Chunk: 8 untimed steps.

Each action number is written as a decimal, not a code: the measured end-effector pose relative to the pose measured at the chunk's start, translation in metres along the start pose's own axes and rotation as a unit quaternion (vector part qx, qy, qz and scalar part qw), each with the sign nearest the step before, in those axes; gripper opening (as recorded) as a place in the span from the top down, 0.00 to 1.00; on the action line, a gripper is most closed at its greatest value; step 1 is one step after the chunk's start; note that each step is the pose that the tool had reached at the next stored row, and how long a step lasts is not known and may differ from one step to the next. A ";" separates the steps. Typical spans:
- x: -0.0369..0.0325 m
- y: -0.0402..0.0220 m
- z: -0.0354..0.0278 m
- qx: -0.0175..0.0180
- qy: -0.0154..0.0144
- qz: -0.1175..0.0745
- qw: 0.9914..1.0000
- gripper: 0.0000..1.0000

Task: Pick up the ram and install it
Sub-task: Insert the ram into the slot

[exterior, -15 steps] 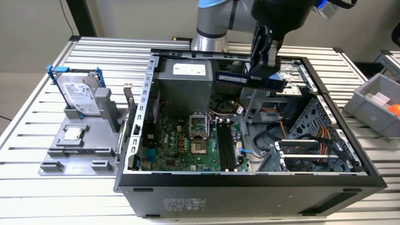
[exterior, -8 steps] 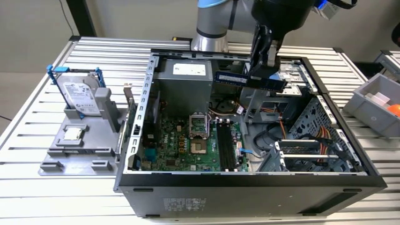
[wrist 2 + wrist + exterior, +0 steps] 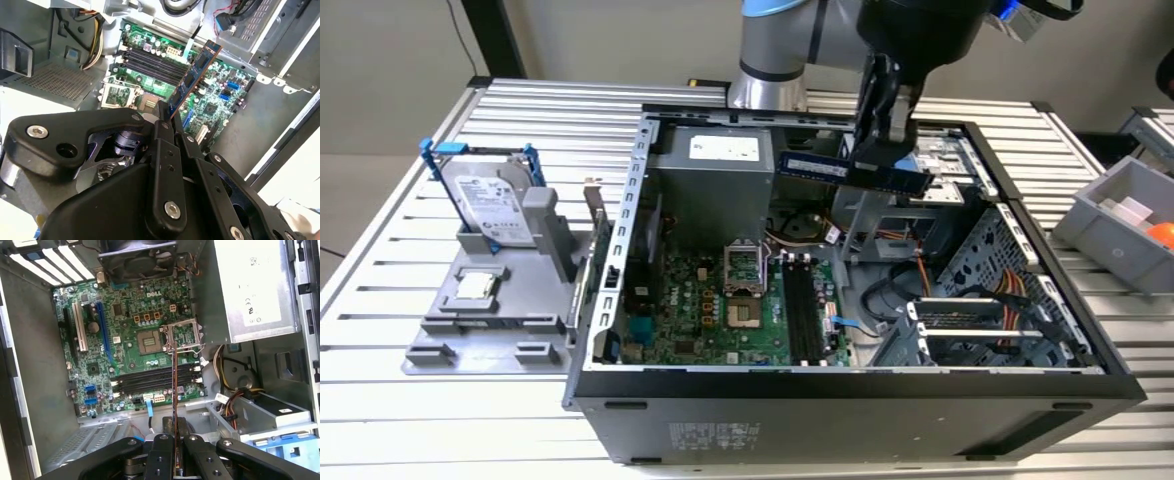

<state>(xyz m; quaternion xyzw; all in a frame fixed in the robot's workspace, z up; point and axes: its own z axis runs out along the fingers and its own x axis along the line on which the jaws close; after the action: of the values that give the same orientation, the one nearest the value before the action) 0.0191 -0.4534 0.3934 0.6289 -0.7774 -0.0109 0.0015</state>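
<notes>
My gripper [image 3: 883, 150] pressed shut on ram [image 3: 854, 172], pinching it betw fingers. Ram in air, level, above open PC case [image 3: 854, 385], near case's far edge. In second wrist view ram [image 3: 195, 75] sticks out from fingertips twd mobo [image 3: 215, 95]. In first wrist view ram [image 3: 174, 390] edge-on, crossing over mem slots [image 3: 155, 380], apart from them.

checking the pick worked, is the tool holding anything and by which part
Yes. The tool holds the ram, clamped across its flat faces along the upper long edge, as the exterior view shows it, with the stick lying level.
</notes>
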 end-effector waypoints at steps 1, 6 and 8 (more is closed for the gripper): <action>0.0000 0.0000 0.0000 0.000 0.000 0.003 1.000 1.00; 0.0001 0.0000 0.0000 0.000 0.000 0.017 1.000 1.00; 0.0001 0.0000 0.0000 0.000 0.000 0.021 1.000 1.00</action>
<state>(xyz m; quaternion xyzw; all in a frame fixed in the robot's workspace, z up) 0.0191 -0.4535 0.3934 0.6125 -0.7904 -0.0109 0.0013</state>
